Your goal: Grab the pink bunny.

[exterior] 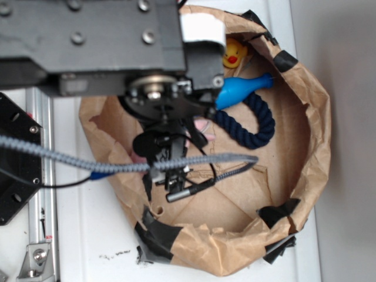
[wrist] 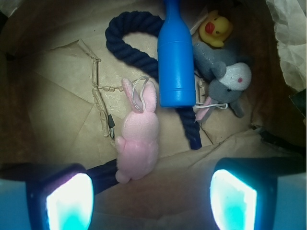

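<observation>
The pink bunny [wrist: 139, 136] lies flat on the brown paper floor of the bag, ears pointing away from me, a white loop at its head. In the exterior view only small pink patches of it [exterior: 202, 125] show beside the arm. My gripper [wrist: 151, 199] hangs above the bag, jaws wide apart and empty. The bunny's lower end lies just beyond and slightly left of the gap between the fingertips [wrist: 69, 201], apart from them. In the exterior view the gripper [exterior: 167, 170] is mostly hidden by the arm and its cables.
A blue bottle [wrist: 176, 67] lies right of the bunny over a dark blue rope [wrist: 129, 45]. A grey plush with white face [wrist: 225, 79] and a yellow duck [wrist: 215, 29] sit beyond. The paper bag's crumpled walls [exterior: 314, 129] ring everything.
</observation>
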`<action>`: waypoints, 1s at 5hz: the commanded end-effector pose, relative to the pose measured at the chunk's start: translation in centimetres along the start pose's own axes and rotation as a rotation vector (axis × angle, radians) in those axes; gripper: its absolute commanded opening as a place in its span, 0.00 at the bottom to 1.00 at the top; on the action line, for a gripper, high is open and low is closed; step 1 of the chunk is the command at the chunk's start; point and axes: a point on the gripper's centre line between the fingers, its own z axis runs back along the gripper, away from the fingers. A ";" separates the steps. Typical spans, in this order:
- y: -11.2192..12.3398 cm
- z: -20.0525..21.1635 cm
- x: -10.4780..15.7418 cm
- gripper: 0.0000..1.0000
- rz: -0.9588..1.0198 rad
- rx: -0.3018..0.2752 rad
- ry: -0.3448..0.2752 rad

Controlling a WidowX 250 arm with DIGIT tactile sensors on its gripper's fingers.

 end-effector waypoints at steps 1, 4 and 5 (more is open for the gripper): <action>-1.1 -7.1 1.2 1.00 0.015 -0.088 -0.008; -3.3 -10.1 1.5 0.00 -0.088 0.031 -0.015; -2.9 -5.5 3.8 0.00 -0.090 0.037 -0.081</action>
